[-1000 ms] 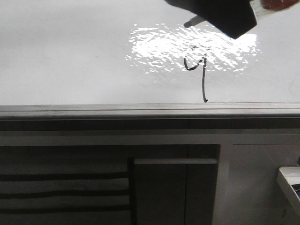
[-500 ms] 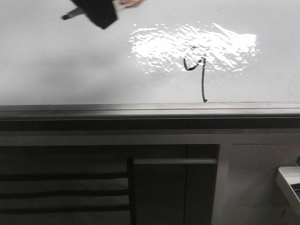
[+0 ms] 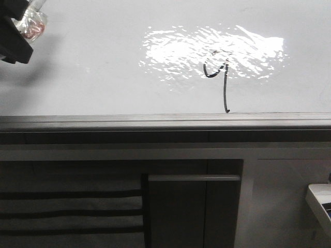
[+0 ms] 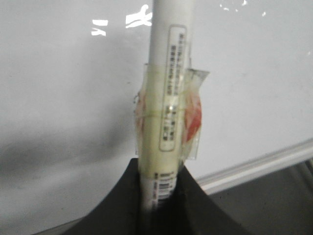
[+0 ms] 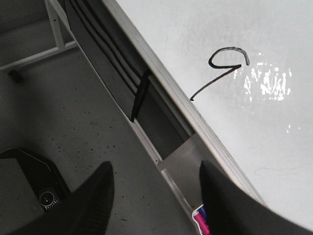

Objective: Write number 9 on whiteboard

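Nearest to the camera in the front view are the dark cabinet fronts under the grey edge strip of the whiteboard. The board lies flat beyond that strip, and its surface is glossy, so a bright glare patch sits on it.

The number 9 is drawn partly inside this glare: a small open loop, then a long straight tail that runs down almost to the edge strip. The right wrist view shows the same figure complete, so the writing looks finished.

The right gripper hangs beside the board, above the floor, with its jaws wide apart and nothing between them. It probably waits there so that it does not cover the writing area.

Farther away, at the top left corner of the front view, the left gripper is over the board, well apart from the figure. Its jaws are clamped on the white marker pen, which has tape wrapped around the barrel, likely so that it does not slip in the grip. The pen tip is not visible, so contact with the board cannot be judged.
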You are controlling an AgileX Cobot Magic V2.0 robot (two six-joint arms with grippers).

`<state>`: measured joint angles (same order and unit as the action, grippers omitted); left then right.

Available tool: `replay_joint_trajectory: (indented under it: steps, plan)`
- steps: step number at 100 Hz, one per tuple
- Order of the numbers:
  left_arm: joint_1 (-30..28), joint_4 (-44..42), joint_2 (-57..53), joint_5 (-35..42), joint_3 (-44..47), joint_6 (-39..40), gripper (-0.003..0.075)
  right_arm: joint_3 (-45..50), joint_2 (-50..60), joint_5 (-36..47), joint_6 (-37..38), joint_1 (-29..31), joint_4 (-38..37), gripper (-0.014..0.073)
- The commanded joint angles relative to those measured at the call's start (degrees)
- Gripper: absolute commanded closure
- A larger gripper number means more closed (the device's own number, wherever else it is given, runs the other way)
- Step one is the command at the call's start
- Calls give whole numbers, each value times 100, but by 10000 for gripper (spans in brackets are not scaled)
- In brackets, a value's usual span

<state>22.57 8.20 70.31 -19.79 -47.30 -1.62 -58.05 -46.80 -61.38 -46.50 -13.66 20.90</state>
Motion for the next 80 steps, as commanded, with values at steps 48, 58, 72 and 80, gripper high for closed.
replay_joint_trajectory:
  steps: [48, 58, 72, 80]
  plan:
    - [-268, 245, 529, 1645, 31, 87, 740, 27, 18, 394, -3, 47, 84, 245]
    - [-416, 287, 529, 1645, 31, 87, 740, 27, 18, 394, -3, 47, 84, 245]
    - [-416, 265, 529, 1658, 31, 87, 713, 27, 18, 408, -3, 47, 84, 245]
    - [-416, 265, 529, 1658, 31, 87, 621, 27, 18, 408, -3, 47, 84, 245]
